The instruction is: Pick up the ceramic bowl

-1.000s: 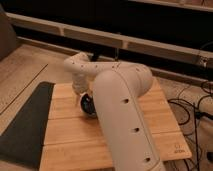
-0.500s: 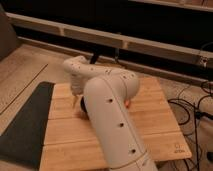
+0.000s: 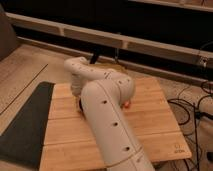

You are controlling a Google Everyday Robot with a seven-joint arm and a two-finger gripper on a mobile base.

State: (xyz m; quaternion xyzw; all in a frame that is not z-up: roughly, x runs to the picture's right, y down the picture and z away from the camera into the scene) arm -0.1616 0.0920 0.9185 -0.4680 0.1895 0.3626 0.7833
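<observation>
My white arm [image 3: 107, 125] rises from the bottom of the camera view, bends at an elbow [image 3: 75, 65] and reaches down onto the wooden table [image 3: 155, 130]. The gripper [image 3: 78, 98] points down at the left edge of the forearm, mostly hidden by the arm. The ceramic bowl [image 3: 80, 106] shows only as a dark sliver right under the gripper; the rest is hidden behind the arm. I cannot see whether the gripper touches it.
A small orange-red thing [image 3: 127, 104] lies just right of the arm. A flat dark mat [image 3: 25, 125] lies left of the table. Cables [image 3: 192, 107] run on the floor at right. A dark wall and ledge [image 3: 125, 42] stand behind.
The arm has swung further over the table's middle and lowered; the bowl, plainly visible a second ago, is now almost fully covered by the arm.
</observation>
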